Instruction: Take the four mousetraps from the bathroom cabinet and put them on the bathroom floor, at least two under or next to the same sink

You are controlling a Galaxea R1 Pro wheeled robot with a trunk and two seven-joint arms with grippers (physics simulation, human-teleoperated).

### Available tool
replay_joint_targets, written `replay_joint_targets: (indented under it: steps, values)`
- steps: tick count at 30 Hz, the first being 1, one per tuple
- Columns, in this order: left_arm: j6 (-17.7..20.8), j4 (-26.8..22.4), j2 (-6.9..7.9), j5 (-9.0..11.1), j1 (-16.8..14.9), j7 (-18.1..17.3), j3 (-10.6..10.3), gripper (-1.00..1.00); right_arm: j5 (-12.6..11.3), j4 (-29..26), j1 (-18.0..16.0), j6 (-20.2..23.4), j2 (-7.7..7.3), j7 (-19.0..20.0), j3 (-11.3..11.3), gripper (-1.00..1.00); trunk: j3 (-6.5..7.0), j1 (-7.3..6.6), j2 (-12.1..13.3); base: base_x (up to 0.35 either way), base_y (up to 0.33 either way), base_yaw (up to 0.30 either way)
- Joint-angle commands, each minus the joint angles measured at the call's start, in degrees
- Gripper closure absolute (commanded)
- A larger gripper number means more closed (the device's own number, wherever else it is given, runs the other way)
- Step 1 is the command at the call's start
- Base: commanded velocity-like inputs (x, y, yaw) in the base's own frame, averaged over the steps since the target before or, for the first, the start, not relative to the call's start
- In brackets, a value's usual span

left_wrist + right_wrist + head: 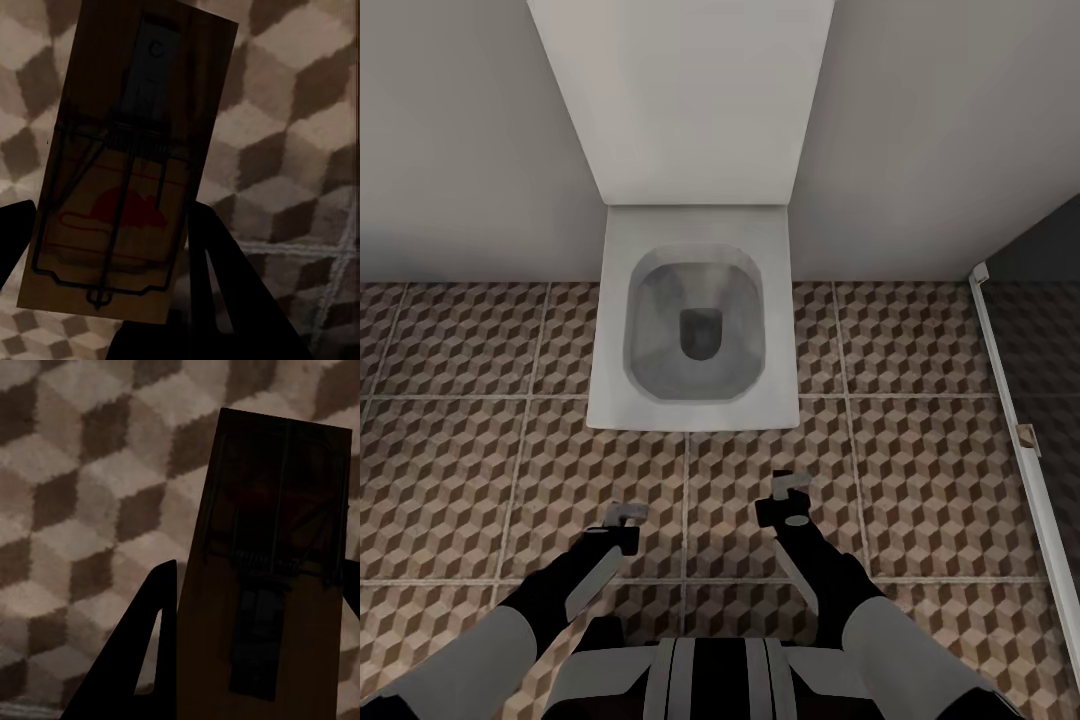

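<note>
- My left tool (pixel 624 514) is clamped on a mousetrap (pixel 124 161).
- My right tool (pixel 788 490) grips a second mousetrap (pixel 274 577).
- Both hang above the bathroom floor (pixel 450 470), just before the toilet (pixel 695 330).

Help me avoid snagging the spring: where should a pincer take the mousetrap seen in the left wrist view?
By the long edges of the wooden board, as the left pincer does on the mousetrap: the wire sits on its face, the edges are bare.
</note>
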Motion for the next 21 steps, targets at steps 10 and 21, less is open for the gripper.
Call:
replay_joint_targets:
  steps: [10,21]
  values:
    - [-0.2,0.9,-3.2,-0.4,-0.1,-7.5,-0.6,1.0,-0.6,0.0,0.0,0.2,-0.05,-0.4,0.3,1.0,-0.03,0.0,0.0,0.0,0.0,0.0]
    - [-0.1,-2.5,-3.59,-4.9,-0.1,-7.3,0.6,1.0,-0.6,0.6,0.0,0.2,-0.06,-0.5,0.3,1.0,-0.03,0.0,0.0,0.0,0.0,0.0]
